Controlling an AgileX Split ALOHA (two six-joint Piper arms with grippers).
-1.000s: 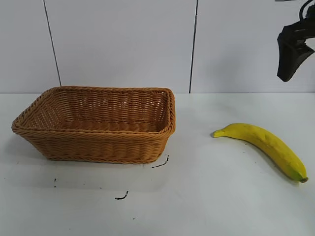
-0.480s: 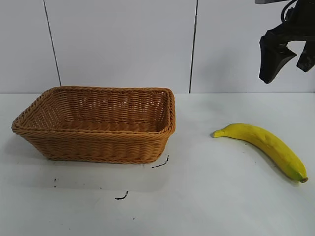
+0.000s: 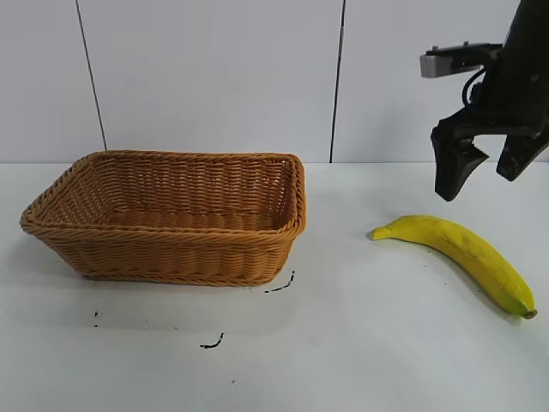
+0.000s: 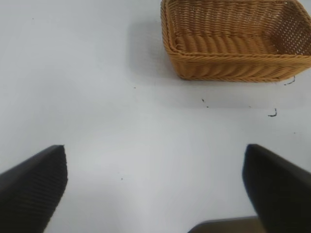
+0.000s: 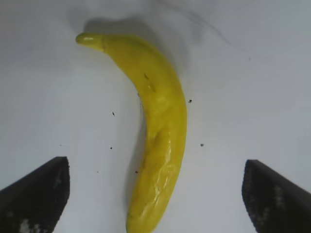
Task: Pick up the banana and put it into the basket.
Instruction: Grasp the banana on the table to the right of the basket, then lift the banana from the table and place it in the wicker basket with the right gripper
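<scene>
Right tool [image 3: 485,174] lower now, wide open, empty, above banana [image 3: 463,249].

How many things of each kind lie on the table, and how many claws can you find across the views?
Banana: 1
Basket: 1
Claws: 2, the right claw open above the banana, the left claw open, away from the basket
Total: 4

A lab-like test station: a bare white tabletop [image 3: 360,343] with small black marks [image 3: 213,343] stands against plain white wall panels [image 3: 214,77].
</scene>
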